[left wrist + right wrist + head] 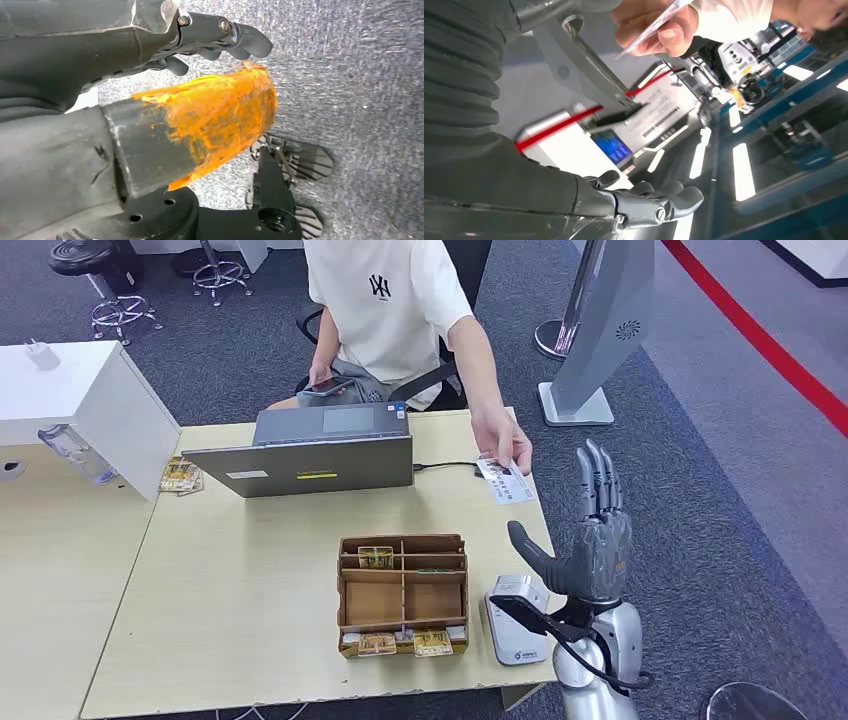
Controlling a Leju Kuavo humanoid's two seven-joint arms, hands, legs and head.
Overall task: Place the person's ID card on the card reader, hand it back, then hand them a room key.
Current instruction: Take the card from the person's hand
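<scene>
A: From the head view, what sits around the ID card [505, 480]?
B: A person's hand [507, 446] pinches it over the bench's [240, 580] far right corner, beside a grey laptop [315, 452]. A wooden compartment tray [403, 594] holding room key cards [432, 642] sits nearer, the card reader [517, 619] just right of it at the bench edge. Open carpet lies to the right.
A: And the right hand [590, 535]?
B: Raised upright off the bench's right side, fingers straight and apart, released, near the card but not touching.
A: Left wrist view?
B: The left hand [210, 37] hangs over grey carpet, fingers extended, grasping nothing; its thumb tip is wrapped in orange tape.
A: Right wrist view?
B: The person's fingers hold the card just beyond the empty right hand.
</scene>
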